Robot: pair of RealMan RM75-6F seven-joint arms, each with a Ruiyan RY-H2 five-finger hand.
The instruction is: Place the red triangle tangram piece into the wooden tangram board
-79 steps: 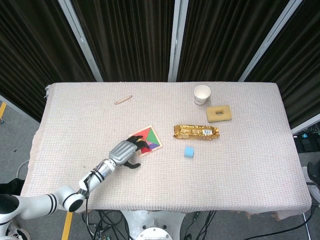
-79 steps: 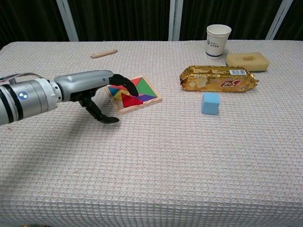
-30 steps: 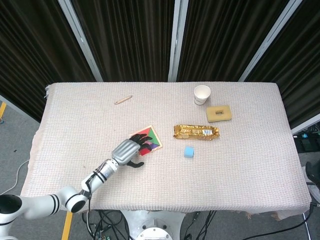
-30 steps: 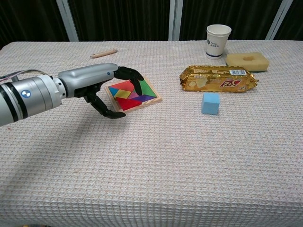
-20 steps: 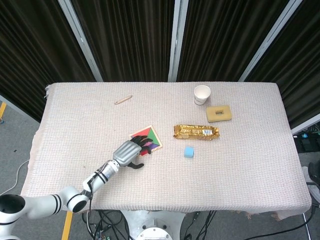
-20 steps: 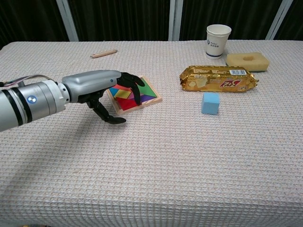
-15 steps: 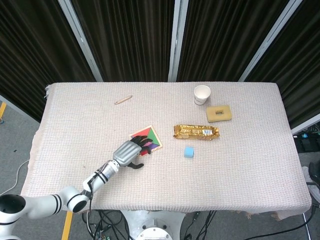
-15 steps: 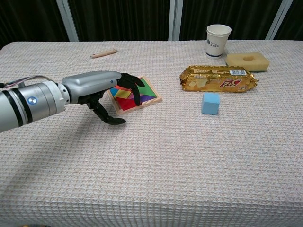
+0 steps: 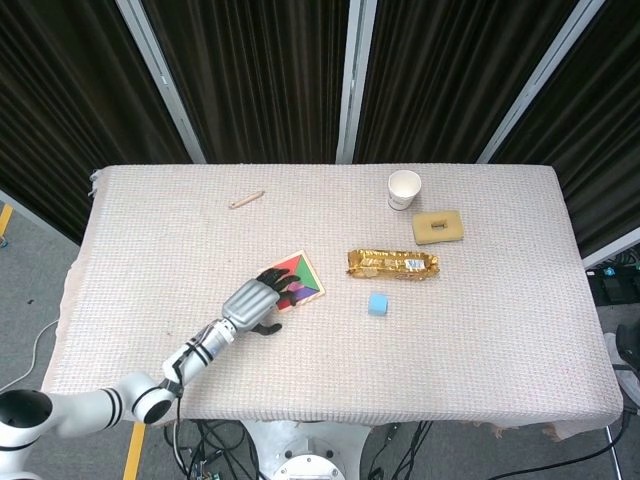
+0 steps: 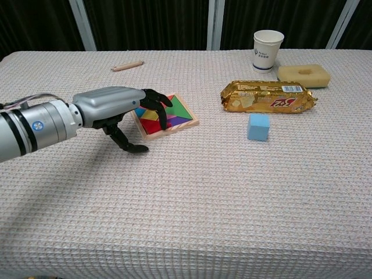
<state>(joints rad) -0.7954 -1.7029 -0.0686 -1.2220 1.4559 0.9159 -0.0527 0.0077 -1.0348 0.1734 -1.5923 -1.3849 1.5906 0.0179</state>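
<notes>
My left hand's fingers (image 10: 156,103) curl down, spread, over the wooden tangram board (image 10: 174,116), tips on its coloured pieces, gripping nothing I can see; thumb sits on the worktop (image 10: 232,192) just beside the board. The red triangle piece (image 10: 152,115) lies in the board, partly hidden under my left hand (image 10: 119,104). Gold snack pack (image 10: 268,96) and blue cube (image 10: 258,127) lie well apart from the board.

Bright, even overhead light, soft shadows, sharp focus, perhaps slight edge distortion.

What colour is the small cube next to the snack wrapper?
Light blue; the small cube shows best in the chest view.
</notes>
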